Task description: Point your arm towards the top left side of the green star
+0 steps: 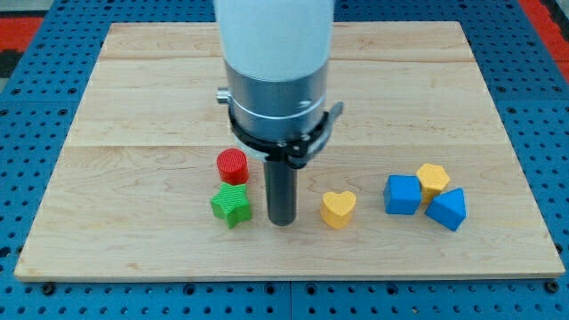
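The green star (231, 205) lies on the wooden board (133, 107) below the middle, toward the view's bottom. A red cylinder (232, 166) stands just above it, almost touching. My tip (282, 221) rests on the board just to the right of the green star, level with its lower half, with a small gap between them. The rod hangs down from the large white and grey arm body (276, 80) in the middle of the view.
A yellow heart (338, 209) lies to the right of my tip. Farther right sit a blue cube (402, 195), a yellow hexagonal block (433, 180) and a blue pointed block (446, 210), close together. A blue perforated table surrounds the board.
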You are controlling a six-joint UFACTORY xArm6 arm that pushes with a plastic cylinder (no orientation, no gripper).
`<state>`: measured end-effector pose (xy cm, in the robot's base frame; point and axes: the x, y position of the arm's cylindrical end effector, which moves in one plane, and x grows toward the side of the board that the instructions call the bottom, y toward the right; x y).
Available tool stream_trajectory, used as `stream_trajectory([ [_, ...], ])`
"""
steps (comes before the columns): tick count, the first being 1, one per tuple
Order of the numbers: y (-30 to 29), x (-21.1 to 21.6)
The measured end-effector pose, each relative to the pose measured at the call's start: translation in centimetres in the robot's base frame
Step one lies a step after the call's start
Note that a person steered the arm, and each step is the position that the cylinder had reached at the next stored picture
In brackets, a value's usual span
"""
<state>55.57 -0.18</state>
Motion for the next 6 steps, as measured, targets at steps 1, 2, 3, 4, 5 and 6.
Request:
stream_trajectory([
  [1, -5.5, 3.0],
  [2, -15.3, 2.3],
  [3, -13.4, -2.4],
  [4, -7.6, -4.6],
  [5, -6.5, -5.6],
  [6, -11.6, -5.7],
])
